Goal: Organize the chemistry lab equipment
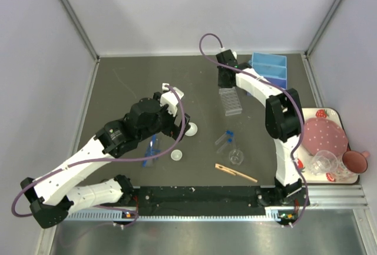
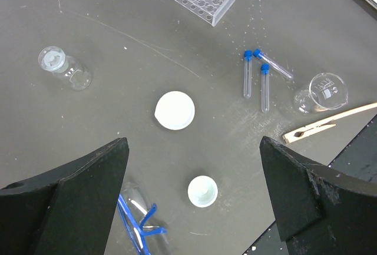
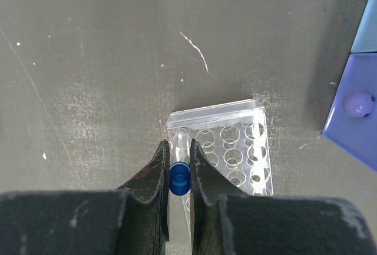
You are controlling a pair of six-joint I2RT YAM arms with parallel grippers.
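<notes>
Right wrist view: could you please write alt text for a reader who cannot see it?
The right gripper is shut on a blue-capped clear tube, seen cap-first, over the left edge of a clear plastic tube rack. The rack stands on a dark grey table; a blue box is at the right edge.

Left fingers apart, right fingers pinched

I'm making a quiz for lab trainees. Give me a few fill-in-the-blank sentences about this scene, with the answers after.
The right gripper, over the tube rack, grips a tube whose cap is ____.
____ capped tubes lie loose on the table.
The jaws of the left gripper stand ____.
The wooden clip lies beside a tiny glass ____.
Answers: blue; three; open; beaker.
</notes>
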